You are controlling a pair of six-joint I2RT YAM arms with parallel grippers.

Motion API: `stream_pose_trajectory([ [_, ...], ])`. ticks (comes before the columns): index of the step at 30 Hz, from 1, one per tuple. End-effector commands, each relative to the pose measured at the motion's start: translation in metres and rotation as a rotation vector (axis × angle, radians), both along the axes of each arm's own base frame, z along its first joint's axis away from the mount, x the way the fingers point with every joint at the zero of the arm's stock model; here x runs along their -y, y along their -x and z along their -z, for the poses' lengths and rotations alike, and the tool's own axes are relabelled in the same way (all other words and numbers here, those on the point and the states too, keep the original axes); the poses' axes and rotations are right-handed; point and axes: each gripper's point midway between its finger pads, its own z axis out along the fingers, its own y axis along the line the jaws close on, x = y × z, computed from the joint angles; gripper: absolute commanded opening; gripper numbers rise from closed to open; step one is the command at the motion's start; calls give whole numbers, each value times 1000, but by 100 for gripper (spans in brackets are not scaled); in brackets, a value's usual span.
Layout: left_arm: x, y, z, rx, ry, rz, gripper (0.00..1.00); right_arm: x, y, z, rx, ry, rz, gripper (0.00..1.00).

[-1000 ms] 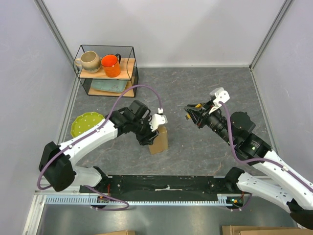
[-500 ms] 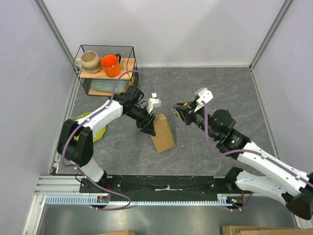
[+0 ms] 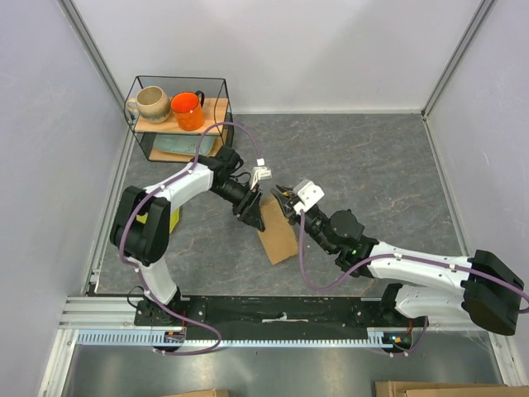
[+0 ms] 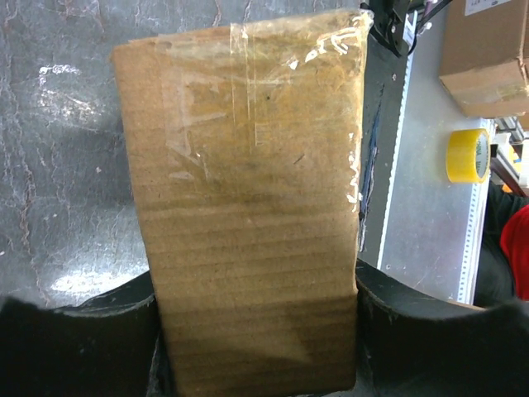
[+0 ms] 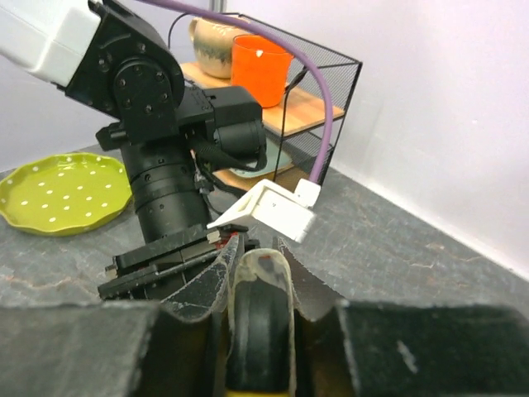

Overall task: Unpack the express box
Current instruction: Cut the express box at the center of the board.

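Green dotted plate lies at the far left of the table, mostly hidden under my left arm in the top view. Behind it stands a black wire rack with a beige mug and an orange mug side by side on its wooden shelf. Left arm reaches in from the rack side toward mid-table. Left gripper is clamped on the express box; in the left wrist view its dark fingers press against both long sides of the brown cardboard, and clear tape shows on the far end. Box sits near the table's centre, slanted, with the gripped end toward the rack and the free end toward the arm bases. I cannot tell whether the free end rests on the table. Right gripper is just beside the box's gripped end, close to the left gripper. In the right wrist view a dark rounded piece with a pale rim stands between the fingers; I cannot tell whether they are pinching it. Yellow tape roll and a carton lie off the table.
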Motion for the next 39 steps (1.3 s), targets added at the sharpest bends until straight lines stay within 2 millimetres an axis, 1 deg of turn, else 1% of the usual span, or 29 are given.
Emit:
stream_pose_trajectory([
  [1, 7, 3, -3, -52, 78, -3, 14, 10, -6, -28, 118, -56, 98, 0],
  [2, 7, 1, -1, -51, 85, -9, 12, 9, -8, -28, 123, -59, 106, 0],
  [5, 6, -1, 1, -62, 100, -23, 10, 7, -11, -18, 108, -54, 120, 0],
  [6, 7, -5, 1, -46, 112, -31, 10, 5, -12, -12, 96, -50, 122, 0],
  [7, 6, -4, 4, -46, 114, -37, 9, 6, -13, -7, 89, -44, 127, 0],
  [8, 5, -5, 5, -45, 116, -44, 9, 6, -12, -7, 89, -53, 125, 0],
  [9, 6, -7, 4, -17, 124, -44, 9, 6, -12, -2, 77, -52, 125, 0],
  [19, 4, -3, 16, -14, 118, -50, 6, -2, -15, 11, 47, -47, 112, 0],
  [20, 4, -3, 17, -13, 119, -50, 5, -3, -15, 15, 42, -37, 112, 0],
  [24, 3, -3, 23, -9, 121, -47, 4, -6, -17, 21, 37, -32, 113, 0],
  [25, 3, -3, 24, -3, 123, -46, 4, -6, -17, 20, 40, -38, 110, 0],
  [26, 4, -4, 25, 3, 128, -43, 4, -8, -18, 24, 35, -28, 108, 0],
  [30, 4, -5, 26, 0, 136, -43, 4, -12, -19, 29, 33, -16, 102, 0],
  [39, 3, -1, 28, -16, 133, -42, 2, -12, -20, 38, 16, -13, 107, 0],
])
